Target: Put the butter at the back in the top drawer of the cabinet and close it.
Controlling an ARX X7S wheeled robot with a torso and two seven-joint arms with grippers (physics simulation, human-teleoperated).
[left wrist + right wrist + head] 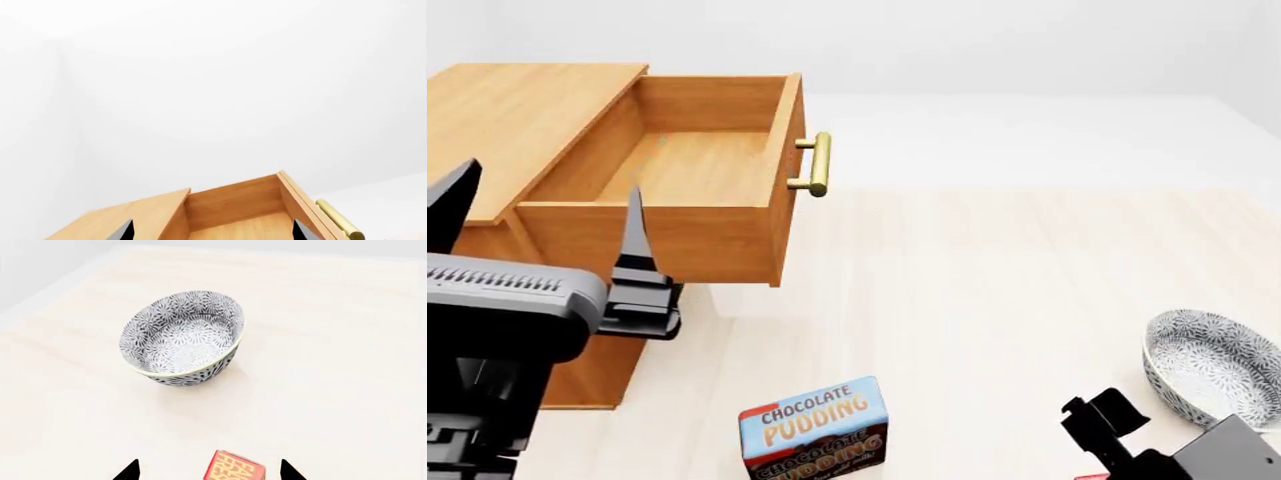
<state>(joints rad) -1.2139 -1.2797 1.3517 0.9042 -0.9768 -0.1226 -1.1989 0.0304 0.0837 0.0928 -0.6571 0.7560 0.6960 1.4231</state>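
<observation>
The cabinet [521, 110] stands at the left in the head view, its top drawer [694, 165] pulled out and showing bare wood inside, brass handle [815, 165] at the front. My left gripper [550, 190] is open in front of the drawer's near side. In the left wrist view the drawer [233, 215] lies between that gripper's [213, 232] spread fingertips. The butter [233, 471], a red box with orange lettering, lies on the floor between the open fingertips of my right gripper [209, 472], touching neither. In the head view only a red sliver of the butter [1090, 477] shows under the right gripper [1105, 418].
A chocolate pudding box [814, 430] stands on the pale floor at bottom centre. A black-and-white patterned bowl [1214, 365] sits at the right, just beyond the butter; in the right wrist view the bowl [183, 337] is straight ahead.
</observation>
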